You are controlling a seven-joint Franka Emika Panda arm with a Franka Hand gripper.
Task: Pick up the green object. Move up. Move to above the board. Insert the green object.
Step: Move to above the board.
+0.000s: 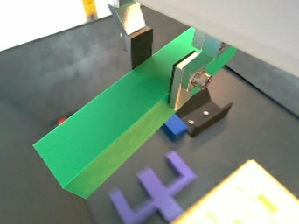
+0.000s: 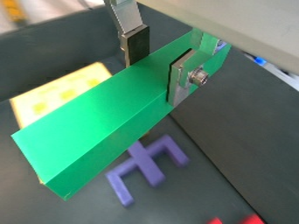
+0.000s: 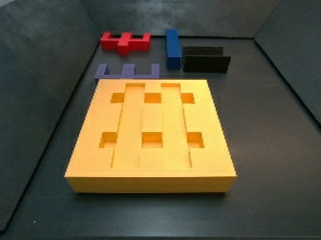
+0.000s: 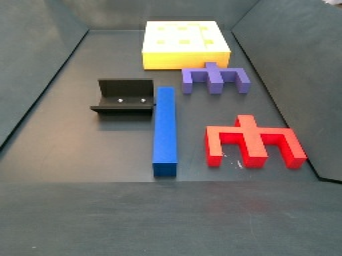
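End effector [image 1: 162,61] clamped across the long matte green rectangular bar [image 1: 117,122], lifted off the dark counter [image 2: 70,48] — seen only in both wrist views. Best kept level and carried toward the large grooved yellow-orange board [image 3: 153,131] before descending. Side views alone show the whole board, yet neither bar nor end effector.
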